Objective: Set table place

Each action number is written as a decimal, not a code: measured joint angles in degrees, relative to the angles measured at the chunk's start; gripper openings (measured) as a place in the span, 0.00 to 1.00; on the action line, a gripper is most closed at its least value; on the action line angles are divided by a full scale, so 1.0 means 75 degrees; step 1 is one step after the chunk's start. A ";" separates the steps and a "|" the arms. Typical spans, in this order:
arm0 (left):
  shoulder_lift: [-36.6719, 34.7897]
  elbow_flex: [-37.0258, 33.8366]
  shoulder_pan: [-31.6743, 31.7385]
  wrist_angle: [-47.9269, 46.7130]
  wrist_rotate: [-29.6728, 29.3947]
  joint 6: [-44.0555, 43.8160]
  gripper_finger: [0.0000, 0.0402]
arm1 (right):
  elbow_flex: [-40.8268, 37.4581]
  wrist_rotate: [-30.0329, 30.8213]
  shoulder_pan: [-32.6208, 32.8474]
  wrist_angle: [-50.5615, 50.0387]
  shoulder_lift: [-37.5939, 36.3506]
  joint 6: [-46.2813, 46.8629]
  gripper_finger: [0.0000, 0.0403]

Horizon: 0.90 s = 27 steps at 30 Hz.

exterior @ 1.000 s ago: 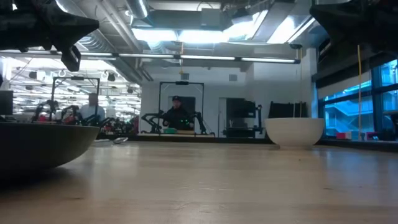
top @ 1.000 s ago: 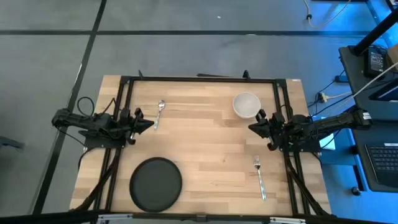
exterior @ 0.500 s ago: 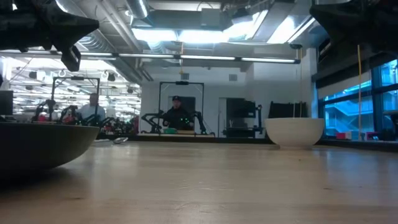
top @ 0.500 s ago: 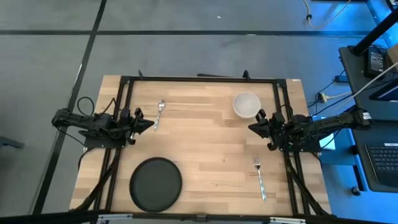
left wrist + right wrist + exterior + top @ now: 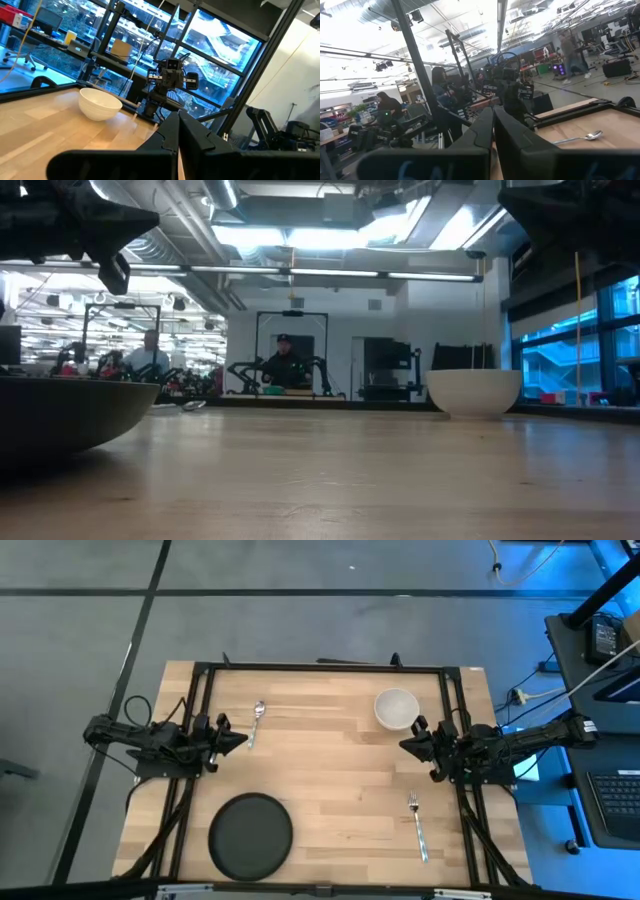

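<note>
A black plate (image 5: pixel 250 834) lies at the near left of the pale wood table (image 5: pixel 330 780); its rim also shows in the low view (image 5: pixel 60 415). A white bowl (image 5: pixel 396 708) stands at the far right, seen too as the bowl (image 5: pixel 474 392) and the bowl (image 5: pixel 100 103). A spoon (image 5: pixel 257 718) lies far left, also the spoon (image 5: pixel 577 137). A fork (image 5: pixel 416 825) lies near right. My left gripper (image 5: pixel 243 740) hovers shut at the left edge, near the spoon. My right gripper (image 5: pixel 405 745) hovers shut at the right edge, just near of the bowl.
A black metal frame (image 5: pixel 320 667) runs around the far and side edges of the table. The middle of the table between the two grippers is bare wood. People and other robot rigs show in the room beyond the table.
</note>
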 joint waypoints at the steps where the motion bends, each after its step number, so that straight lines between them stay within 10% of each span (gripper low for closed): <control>1: 0.0000 0.0000 -0.0001 0.0000 0.0000 0.0000 0.00 | 0.0000 0.0004 -0.0005 0.0005 0.0000 -0.0040 0.05; 27: 0.0000 0.0091 0.0001 0.1404 -0.0065 -0.0478 0.00 | 0.0412 0.1879 -0.0008 0.0683 0.0006 0.2230 0.05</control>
